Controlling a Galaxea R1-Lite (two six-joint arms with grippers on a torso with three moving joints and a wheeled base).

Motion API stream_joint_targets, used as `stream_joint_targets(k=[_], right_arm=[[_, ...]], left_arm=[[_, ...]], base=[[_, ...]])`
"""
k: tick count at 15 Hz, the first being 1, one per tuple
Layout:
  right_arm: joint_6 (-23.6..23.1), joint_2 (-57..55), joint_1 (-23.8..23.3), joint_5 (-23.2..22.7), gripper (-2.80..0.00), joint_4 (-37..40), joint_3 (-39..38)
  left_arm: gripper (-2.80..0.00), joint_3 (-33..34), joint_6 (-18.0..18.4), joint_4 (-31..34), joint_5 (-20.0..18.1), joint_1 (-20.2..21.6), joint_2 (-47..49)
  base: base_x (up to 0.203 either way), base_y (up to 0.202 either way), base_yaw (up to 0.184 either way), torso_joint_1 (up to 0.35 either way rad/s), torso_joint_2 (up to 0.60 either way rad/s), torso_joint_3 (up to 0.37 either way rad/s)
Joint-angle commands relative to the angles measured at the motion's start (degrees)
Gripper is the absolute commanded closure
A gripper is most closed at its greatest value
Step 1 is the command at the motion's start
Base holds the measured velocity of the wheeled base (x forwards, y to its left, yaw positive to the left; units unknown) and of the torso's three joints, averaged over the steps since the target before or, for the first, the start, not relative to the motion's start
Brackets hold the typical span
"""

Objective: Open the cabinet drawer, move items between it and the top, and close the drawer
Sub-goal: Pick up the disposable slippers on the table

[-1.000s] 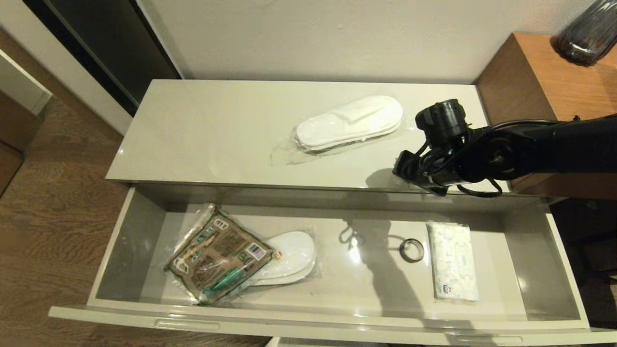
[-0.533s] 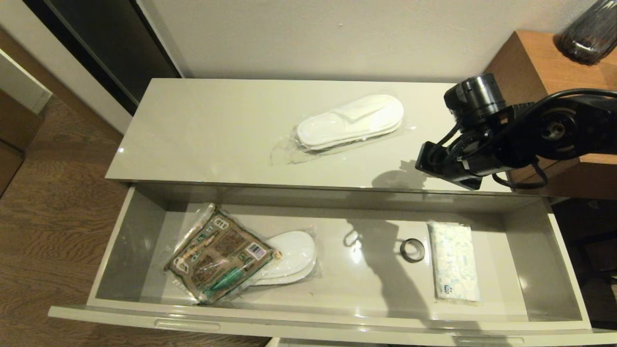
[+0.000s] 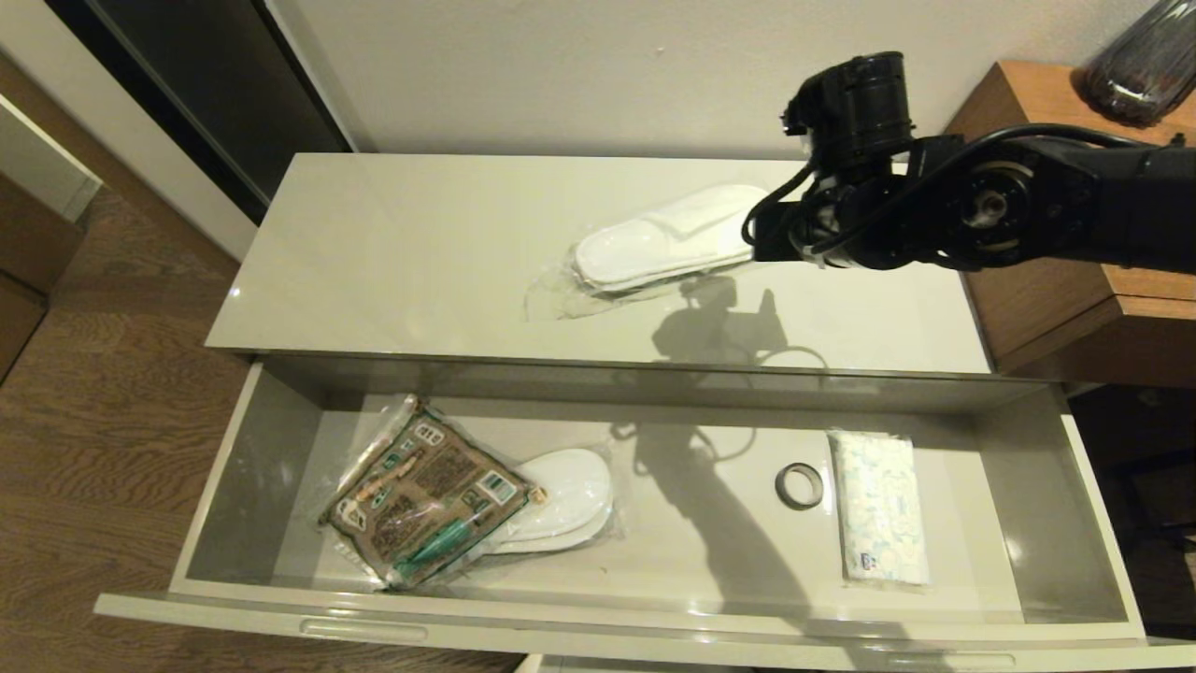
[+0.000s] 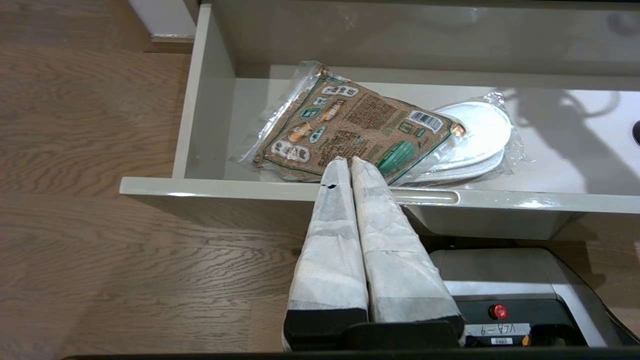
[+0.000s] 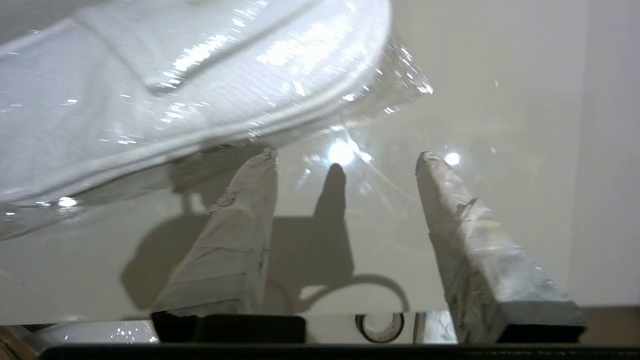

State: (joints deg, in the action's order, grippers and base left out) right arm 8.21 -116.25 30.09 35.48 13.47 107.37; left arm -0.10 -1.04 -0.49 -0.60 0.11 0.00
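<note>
Starting at the 9 o'clock end of the open cabinet drawer [image 3: 645, 598], you have the brown-and-green packet [image 3: 425, 495] lying partly over a wrapped slipper pair [image 3: 565, 495]. Your left gripper [image 4: 350, 167] is parked below the drawer front, fingers pressed together and empty. It is out of the way, but if the drawer gets pushed shut while it sits just beside the slot handle [image 4: 430, 196], it could be caught.

Toward 3 o'clock in the drawer lie the black tape roll [image 3: 798, 485] and a white printed pack [image 3: 878, 519], just beside each other.

Up on the top [image 3: 392, 252], at about 1 o'clock, the second slipper pair [image 3: 668, 238] lies in clear wrap. Your right gripper [image 5: 345, 165] hovers at its toe end, fingers spread, one fingertip [image 5: 262, 165] at the slipper's edge and the other over bare surface.

The risks here, as I judge them:
- Closing now would likely pinch only loose film, so the wrap could slip or tear on lifting.
- Coming down off-centre could shove the pair along the glossy top instead of gripping it.
- The fingers could scrape the top.
</note>
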Motion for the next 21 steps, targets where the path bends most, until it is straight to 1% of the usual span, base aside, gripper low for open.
stream_joint_targets(k=[1,3,4,5,6,7,9,11,14,15,17,20,21], right_arm=[[-3.72,-4.49,2.28,1.51,-2.8,-3.0,3.81],[-8.51,-8.32,2.83,3.71,-2.8,-10.86,3.81],[-9.53,-8.73,2.95,4.42,-2.8,-11.89,3.81],[-9.53,-8.73,2.95,4.42,-2.8,-11.89,3.81],[-10.94,-9.37,3.27,4.58,-2.8,-13.49,3.81],[-13.43,-11.65,3.64,4.74,-2.8,-17.08,3.81],[-20.0,-18.94,4.04,4.85,-2.8,-28.2,3.8],[-24.18,-23.26,4.16,4.94,-2.8,-35.42,3.74],[-24.38,-27.75,3.59,4.8,-2.8,-37.94,3.81],[-24.38,-27.99,3.57,4.88,0.0,-38.08,3.72],[-24.38,-27.9,3.49,5.29,0.0,-38.08,3.72],[-23.84,-27.24,2.5,7.45,0.0,-38.11,3.46],[-23.68,-27.1,2.25,7.5,0.0,-38.17,3.46]], left_arm=[[0.0,0.01,-0.02,-0.04,-0.02,0.07,0.09],[0.0,0.01,-0.02,-0.04,-0.02,0.07,0.09],[0.0,0.01,-0.02,-0.04,-0.02,0.07,0.09],[0.0,0.01,-0.02,-0.04,-0.02,0.07,0.09],[0.0,0.01,-0.02,-0.04,-0.02,0.07,0.09],[0.0,0.01,-0.02,-0.04,-0.02,0.07,0.09],[0.0,0.01,-0.02,-0.04,-0.02,-0.01,0.09],[0.0,0.01,-0.02,-0.04,-0.02,0.07,0.09],[0.0,0.01,-0.02,-0.04,-0.02,0.07,0.09],[0.0,0.01,-0.02,-0.04,-0.02,-0.02,0.09],[0.0,0.01,-0.02,-0.04,-0.02,0.07,0.09],[0.0,0.01,-0.02,-0.04,-0.02,0.07,0.09],[0.0,0.01,-0.02,-0.04,-0.02,-0.02,0.09]], base=[[0.0,0.0,0.0,0.0,0.0,0.0],[0.0,0.0,0.0,0.0,0.0,0.0],[0.0,0.0,0.0,0.0,0.0,0.0],[0.0,0.0,0.0,0.0,0.0,0.0],[0.0,0.0,0.0,0.0,0.0,0.0],[0.0,0.0,0.0,0.0,0.0,0.0],[0.0,0.0,0.0,0.0,0.0,0.0],[0.0,0.0,0.0,0.0,0.0,0.0],[0.0,0.0,0.0,0.0,0.0,0.0],[0.0,0.0,0.0,0.0,0.0,0.0],[0.0,0.0,0.0,0.0,0.0,0.0],[0.0,0.0,0.0,0.0,0.0,0.0],[0.0,0.0,0.0,0.0,0.0,0.0]])
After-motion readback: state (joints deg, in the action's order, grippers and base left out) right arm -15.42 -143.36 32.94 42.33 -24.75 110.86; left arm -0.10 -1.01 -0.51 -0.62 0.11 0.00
